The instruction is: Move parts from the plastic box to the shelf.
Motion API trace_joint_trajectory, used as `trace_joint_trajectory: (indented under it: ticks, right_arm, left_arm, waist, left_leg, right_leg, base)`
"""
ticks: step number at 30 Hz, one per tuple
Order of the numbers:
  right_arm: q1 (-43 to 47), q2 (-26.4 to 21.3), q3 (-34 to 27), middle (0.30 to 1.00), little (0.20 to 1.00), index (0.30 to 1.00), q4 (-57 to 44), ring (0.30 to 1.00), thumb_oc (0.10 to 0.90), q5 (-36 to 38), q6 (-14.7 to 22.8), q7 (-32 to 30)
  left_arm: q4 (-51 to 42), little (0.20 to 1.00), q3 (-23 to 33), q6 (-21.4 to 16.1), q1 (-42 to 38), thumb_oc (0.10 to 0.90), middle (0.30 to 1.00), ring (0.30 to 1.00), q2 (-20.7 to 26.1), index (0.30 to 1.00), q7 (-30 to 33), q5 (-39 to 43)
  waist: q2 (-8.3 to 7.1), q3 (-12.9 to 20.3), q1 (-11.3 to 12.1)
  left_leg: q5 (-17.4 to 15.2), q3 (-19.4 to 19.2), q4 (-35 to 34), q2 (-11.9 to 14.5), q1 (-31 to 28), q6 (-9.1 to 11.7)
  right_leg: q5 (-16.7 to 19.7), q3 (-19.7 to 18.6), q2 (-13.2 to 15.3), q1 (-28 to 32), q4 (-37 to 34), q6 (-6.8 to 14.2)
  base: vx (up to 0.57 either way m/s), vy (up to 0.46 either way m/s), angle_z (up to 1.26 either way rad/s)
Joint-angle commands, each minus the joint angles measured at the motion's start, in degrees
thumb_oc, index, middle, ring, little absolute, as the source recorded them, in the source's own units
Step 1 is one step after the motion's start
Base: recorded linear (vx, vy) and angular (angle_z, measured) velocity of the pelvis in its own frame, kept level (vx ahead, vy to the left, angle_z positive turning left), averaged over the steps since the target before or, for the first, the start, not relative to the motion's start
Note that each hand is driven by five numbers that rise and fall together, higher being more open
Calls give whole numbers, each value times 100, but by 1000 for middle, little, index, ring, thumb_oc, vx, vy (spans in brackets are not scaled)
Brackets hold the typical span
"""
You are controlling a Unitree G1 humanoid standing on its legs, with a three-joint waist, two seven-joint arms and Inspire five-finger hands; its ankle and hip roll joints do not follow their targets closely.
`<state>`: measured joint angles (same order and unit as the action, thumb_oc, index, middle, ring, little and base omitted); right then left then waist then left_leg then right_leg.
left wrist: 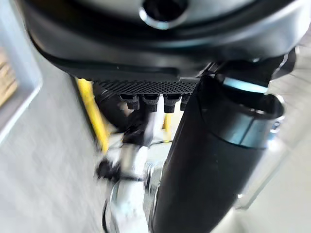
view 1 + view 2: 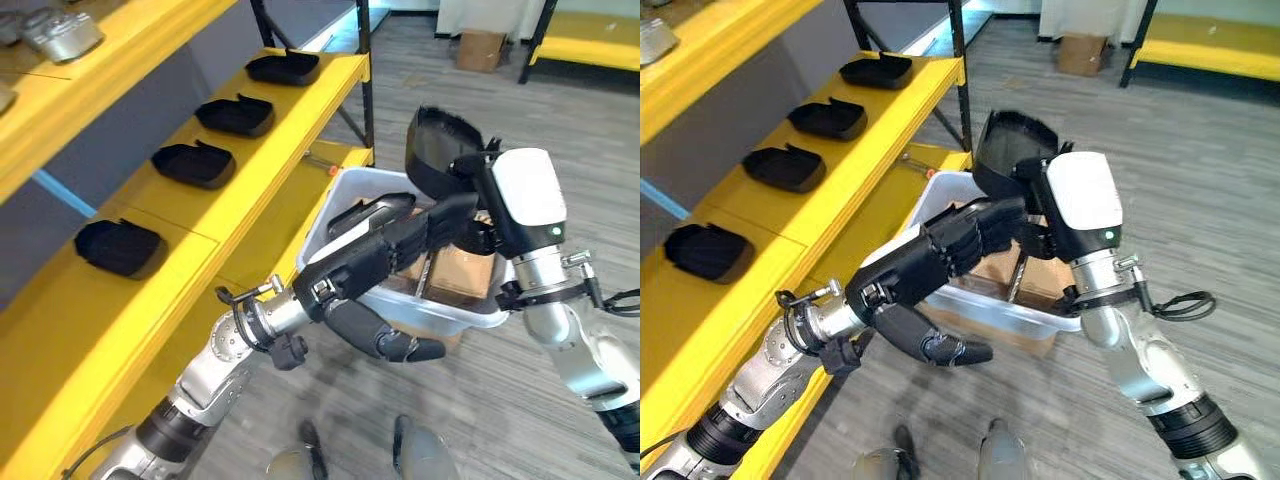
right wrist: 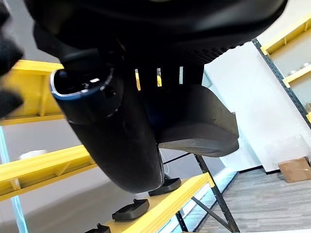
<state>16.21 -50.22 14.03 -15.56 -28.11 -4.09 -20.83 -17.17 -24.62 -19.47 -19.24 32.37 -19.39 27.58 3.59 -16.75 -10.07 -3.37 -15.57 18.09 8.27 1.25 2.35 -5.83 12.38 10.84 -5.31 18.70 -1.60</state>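
Observation:
My right hand (image 2: 482, 190) is shut on a black moulded part (image 2: 438, 148) and holds it in the air above the white plastic box (image 2: 440, 316). In the right wrist view the same part (image 3: 200, 127) sits under the curled fingers beside the thumb (image 3: 114, 136). My left hand (image 2: 385, 252) is open, with straight fingers stretched over the box's near left corner and the thumb hanging below; it holds nothing. The yellow shelf (image 2: 240, 195) runs along the left and carries several black parts in a row, the nearest (image 2: 118, 248) and the farthest (image 2: 283, 68).
The box stands on brown cardboard against the shelf's lower board (image 2: 285, 215), with brown cardboard (image 2: 460, 270) inside. Silver metal parts (image 2: 60, 35) lie on the upper shelf. A cardboard carton (image 2: 480, 48) and another yellow rack (image 2: 585, 45) stand far back.

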Motion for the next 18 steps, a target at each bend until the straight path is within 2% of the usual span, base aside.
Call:
trace_joint_trajectory:
  ticks: [1, 3, 5, 7, 10, 11, 14, 18]
  right_arm:
    - [802, 20, -411, 300, 300, 300, -450, 300, 400, -465, 310, -482]
    - [790, 4, -486, 300, 300, 300, -427, 300, 400, -458, 235, -578]
    - [832, -13, -495, 300, 300, 300, -327, 300, 400, -423, 309, -699]
    - [864, 46, -561, 300, 300, 300, -267, 300, 400, -479, 311, -672]
    - [863, 80, -633, 300, 300, 300, -237, 300, 400, -490, 309, -622]
    - [855, 122, -648, 300, 300, 300, -200, 300, 400, -461, 375, -610]
    - [821, 206, -649, 300, 300, 300, -257, 300, 400, -423, 434, -487]
    - [785, 315, -582, 300, 300, 300, -280, 300, 400, -448, 469, -481]
  left_arm:
    - [-585, 1000, 516, -1163, 111, 900, 1000, 1000, -53, 1000, 388, -357]
    - [-676, 1000, 581, -1188, 50, 900, 1000, 1000, -23, 1000, 456, -666]
    - [-706, 1000, 598, -1110, -18, 900, 1000, 1000, -16, 1000, 497, -565]
    - [-723, 1000, 642, -935, -67, 900, 1000, 1000, -30, 1000, 521, -524]
    - [-742, 1000, 683, -824, -45, 900, 1000, 1000, -2, 1000, 508, -500]
    - [-780, 1000, 723, -748, 47, 900, 1000, 1000, 63, 1000, 583, -466]
    - [-853, 1000, 894, -670, 252, 900, 1000, 1000, 158, 1000, 617, -497]
    - [-883, 1000, 1196, -675, 639, 900, 1000, 1000, 326, 1000, 577, -484]
  waist:
    - [-115, 380, -46]
    - [-123, 414, -101]
    - [-62, 455, -113]
    - [24, 474, -152]
    - [38, 495, -134]
    - [13, 528, -63]
    - [-45, 585, 93]
    - [-128, 644, 343]
  left_leg:
    - [240, 117, 20, 326, -231, 144]
    - [286, 202, 193, 446, -418, 212]
    - [154, 252, -157, 427, -539, 167]
    - [-36, 39, -740, 395, -756, 86]
    - [-100, -76, -1129, 346, -914, 70]
    - [-176, -114, -1343, 273, -988, 66]
    - [-316, -105, -1535, 158, -1016, 15]
    - [-293, -60, -1728, 69, -1024, -26]
  right_leg:
    - [-339, -806, -527, 410, -566, -42]
    - [-340, -779, -486, 282, -437, -48]
    - [-318, -791, -411, 104, -334, 69]
    - [-308, -727, -268, 19, -230, 223]
    - [-227, -659, -166, 58, -295, 333]
    - [-110, -577, -82, 140, -435, 438]
    - [52, -471, 40, 291, -695, 575]
    - [289, -273, 178, 505, -1093, 744]
  base:
    - [-141, 176, 49]
    - [-138, 262, 81]
    - [-88, 319, 68]
    - [-29, 359, 51]
    - [-8, 264, 93]
    - [-6, 266, 96]
    - [-7, 203, 22]
    - [-12, 148, 25]
